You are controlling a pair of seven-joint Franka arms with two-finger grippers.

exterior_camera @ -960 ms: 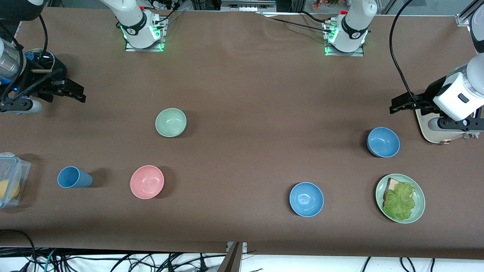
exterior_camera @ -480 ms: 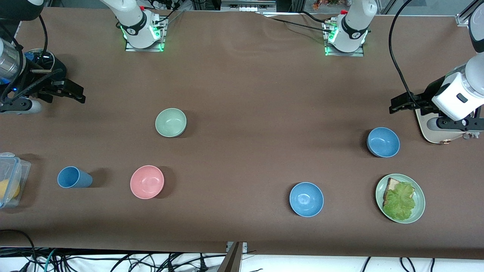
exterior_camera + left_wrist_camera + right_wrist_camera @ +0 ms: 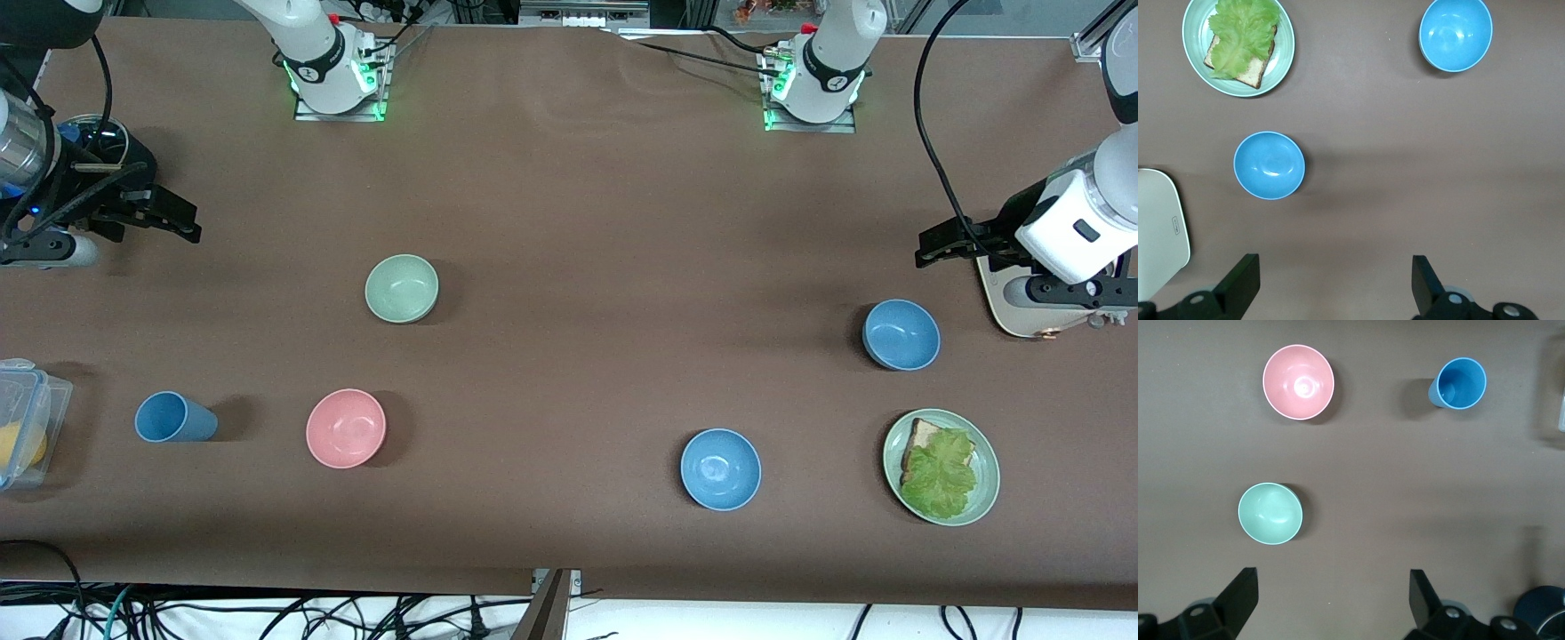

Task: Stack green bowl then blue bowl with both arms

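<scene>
The green bowl point(image 3: 402, 288) sits upright and empty on the brown table, toward the right arm's end; it also shows in the right wrist view point(image 3: 1270, 513). Two blue bowls stand toward the left arm's end, one point(image 3: 901, 334) farther from the front camera than the other point(image 3: 720, 469); both show in the left wrist view point(image 3: 1269, 165) point(image 3: 1455, 33). My right gripper point(image 3: 169, 218) point(image 3: 1333, 597) is open and empty over bare table at the right arm's end. My left gripper point(image 3: 947, 244) point(image 3: 1335, 280) is open and empty over bare table at the left arm's end.
A pink bowl point(image 3: 346, 428) and a blue cup point(image 3: 174, 418) stand nearer the front camera than the green bowl. A green plate of bread and lettuce point(image 3: 941, 467) sits beside the nearer blue bowl. A clear plastic box point(image 3: 22, 422) and a white board point(image 3: 1013, 307) lie at the table's ends.
The left arm's wrist has not moved. The bowls and the other things on the table have not moved.
</scene>
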